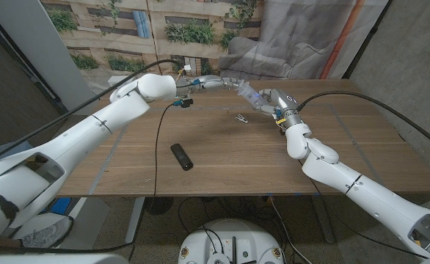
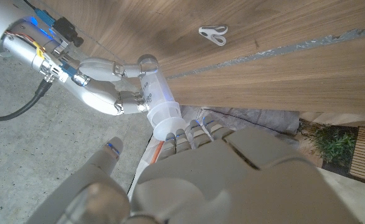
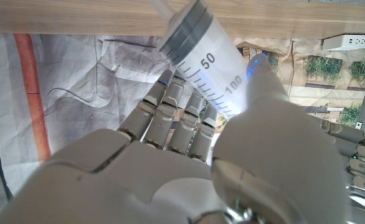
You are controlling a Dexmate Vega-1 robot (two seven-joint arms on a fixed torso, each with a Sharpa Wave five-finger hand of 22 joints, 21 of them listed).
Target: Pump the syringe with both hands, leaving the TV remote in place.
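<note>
Syringe (image 3: 210, 74): clear barrel w/ black markings, grey plunger seal, held by the right hand.

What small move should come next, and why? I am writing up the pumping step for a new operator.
Probably a short push of the plunger by the left hand. The right hand already grips the clear plastic syringe with printed marks by its barrel, both hands meet on it above the wooden table, and the black TV remote lies apart from them, so nothing else needs moving.

Wooden table (image 1: 230, 158); plant-print backdrop (image 1: 193, 29); grey concrete floor (image 2: 20, 155).
</note>
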